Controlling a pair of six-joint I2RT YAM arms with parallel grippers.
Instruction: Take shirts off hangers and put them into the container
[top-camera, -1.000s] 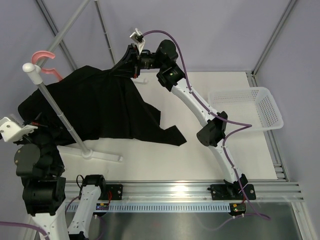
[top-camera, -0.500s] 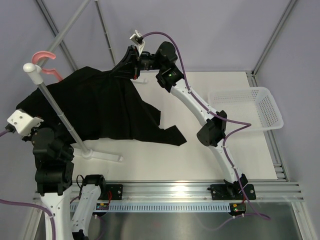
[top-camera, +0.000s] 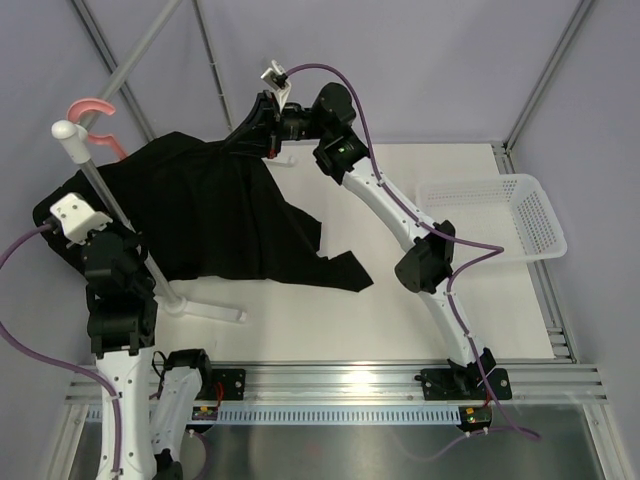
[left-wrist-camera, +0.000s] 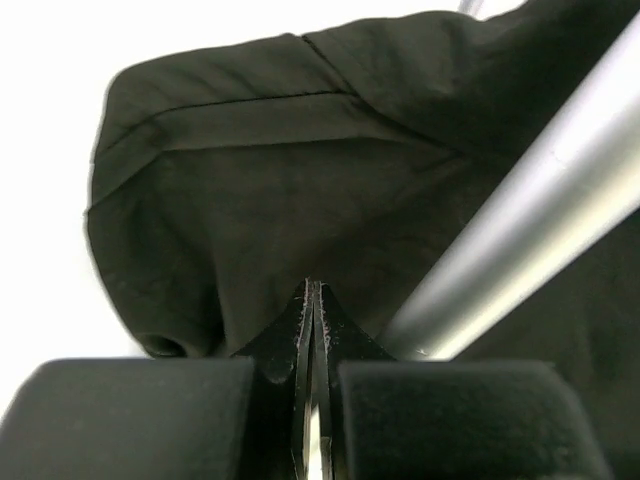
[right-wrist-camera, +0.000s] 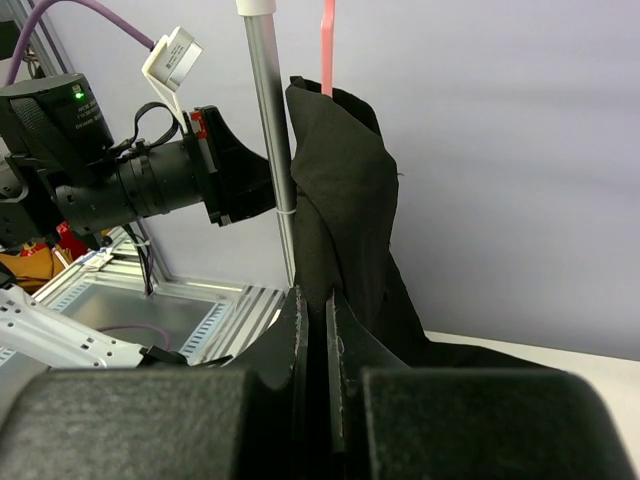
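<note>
Top view: a plain black shirt (top-camera: 200, 210) of soft, creased fabric hangs in loose folds around the white metal rack pole (top-camera: 120, 230). One sleeve trails onto the table to the right of the pole's foot. A thin pink plastic hanger (top-camera: 90, 115) hooks just beside the pole's top. The white mesh-sided basket (top-camera: 495, 220) sits far to the pole's right, apart from the shirt. The right arm reaches long and nearly straight, and the right gripper (top-camera: 245, 135) meets the shirt's far edge. The left arm stands folded and upright, close against the pole. Left wrist view: the left gripper (left-wrist-camera: 313, 290) has its jaws pressed flat together, holding nothing, with the tips near a hemmed fold just beside the pole. Right wrist view: the right jaws are almost fully closed and pinch a tall ridge of shirt fabric in front of the pole.
</note>
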